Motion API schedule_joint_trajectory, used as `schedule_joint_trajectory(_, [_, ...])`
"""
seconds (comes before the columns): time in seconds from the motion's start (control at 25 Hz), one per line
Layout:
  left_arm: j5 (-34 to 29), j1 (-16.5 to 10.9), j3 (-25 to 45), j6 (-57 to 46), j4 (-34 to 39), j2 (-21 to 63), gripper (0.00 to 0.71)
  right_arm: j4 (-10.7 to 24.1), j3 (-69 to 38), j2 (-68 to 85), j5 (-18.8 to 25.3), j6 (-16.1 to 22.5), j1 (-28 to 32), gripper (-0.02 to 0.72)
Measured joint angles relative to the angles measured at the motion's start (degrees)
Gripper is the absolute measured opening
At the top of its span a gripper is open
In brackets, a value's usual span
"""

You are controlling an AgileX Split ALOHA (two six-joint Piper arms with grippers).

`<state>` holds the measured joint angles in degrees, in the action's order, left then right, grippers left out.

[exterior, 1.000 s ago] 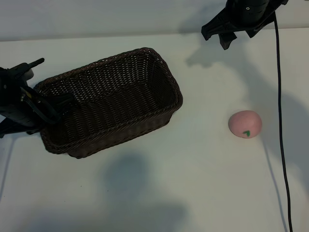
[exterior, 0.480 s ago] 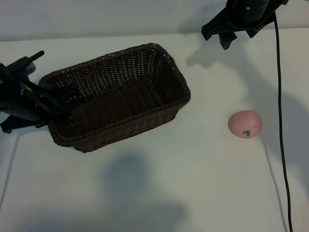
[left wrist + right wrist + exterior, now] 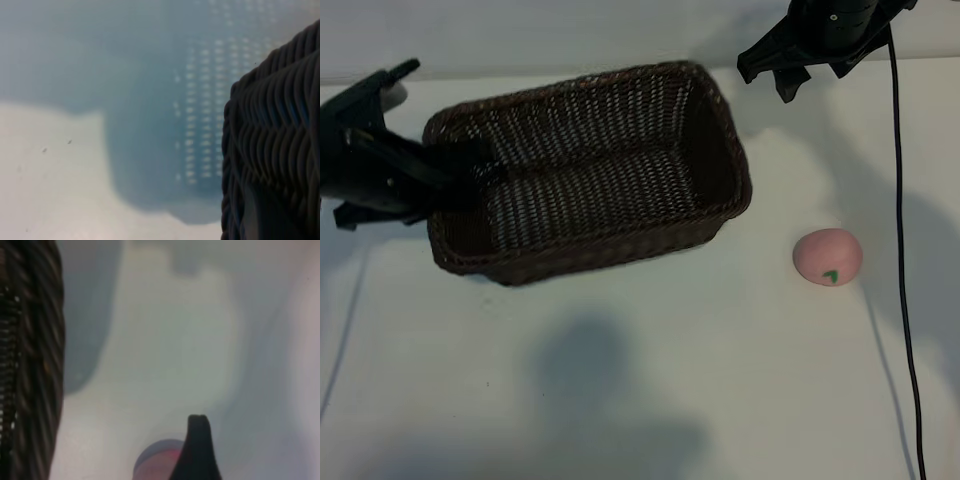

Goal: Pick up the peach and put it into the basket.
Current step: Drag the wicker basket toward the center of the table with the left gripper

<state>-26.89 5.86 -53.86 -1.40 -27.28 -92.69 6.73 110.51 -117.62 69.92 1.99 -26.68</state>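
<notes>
Left pincer (image 3: 445, 175) clamps the basket (image 3: 590, 165) rim (long axis running left-right); right pincer (image 3: 782, 75) gapes.

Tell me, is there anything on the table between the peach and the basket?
No. In the exterior view, only bare white table lies between the peach and the basket.

- A lab-style test bench is suggested by a plain white table (image 3: 650, 400) beneath the claws.
- A black cable (image 3: 900, 250) is seen hanging below the right gripper (image 3: 782, 72).
</notes>
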Motion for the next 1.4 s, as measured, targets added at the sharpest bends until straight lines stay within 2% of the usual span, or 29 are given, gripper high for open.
schedule_joint_trajectory(0.16, [-5.86, 0.00, -6.18, 3.70, 0.14, -2.19, 0.096, 0.00, 0.00, 0.00, 0.00, -0.05, 0.00, 0.566])
schedule_joint_trajectory(0.36, [-11.78, 0.00, -15.36, 4.68, 2.14, -9.54, 0.096, 0.00, 0.00, 0.00, 0.00, -0.05, 0.00, 0.566])
schedule_joint_trajectory(0.56, [-13.15, 0.19, -21.76, 5.38, 2.60, -15.30, 0.096, 0.00, 0.00, 0.00, 0.00, -0.05, 0.00, 0.566])
schedule_joint_trajectory(0.68, [-13.29, 1.21, -24.44, 5.36, 2.60, -18.28, 0.096, 0.00, 0.00, 0.00, 0.00, -0.05, 0.00, 0.566])
schedule_joint_trajectory(0.92, [-13.18, 3.34, -26.65, 5.52, 1.52, -23.27, 0.096, 0.00, 0.00, 0.00, 0.00, -0.05, 0.00, 0.566])
schedule_joint_trajectory(1.4, [-10.59, 3.34, -26.97, 5.90, 0.50, -26.19, 0.094, 0.00, 0.00, 0.00, 0.00, -0.05, 0.00, 0.566])
